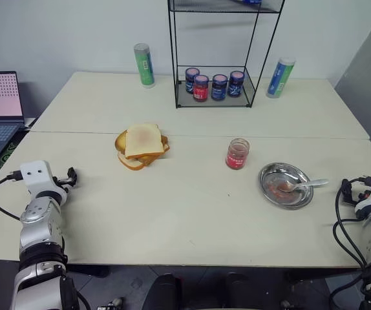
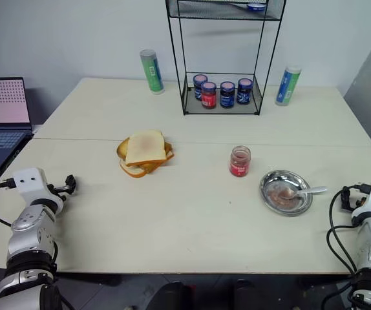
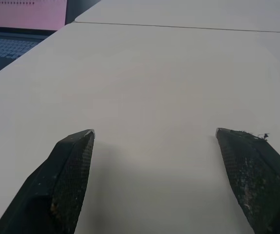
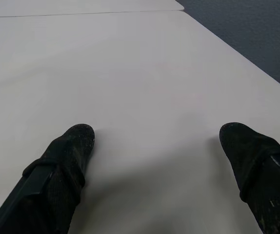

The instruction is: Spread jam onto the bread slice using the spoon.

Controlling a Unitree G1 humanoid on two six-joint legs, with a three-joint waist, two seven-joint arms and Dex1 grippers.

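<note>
- The left gripper (image 3: 154,139) sits at the lower left of the head view and the right gripper (image 4: 157,131) at the lower right edge; each wrist view shows its two fingers spread wide over bare table (image 1: 172,213), pinching nothing.
- The spoon (image 1: 302,185) lies right of centre, bowl down in the round steel dish (image 1: 271,192), slim handle running out over the dish's right rim toward the right edge of the frame. That handle end points at the right gripper, which looks the nearer arm by far.
- The jam (image 1: 237,155) stands in its open glass jar just left of the dish, apart from it.
- The bread slice (image 1: 143,140) lies left of centre atop toasted slices, well apart from the spoon.
- The spoon's bowl is hard to make out against the smeared dish; how much jam it carries cannot be told.
</note>
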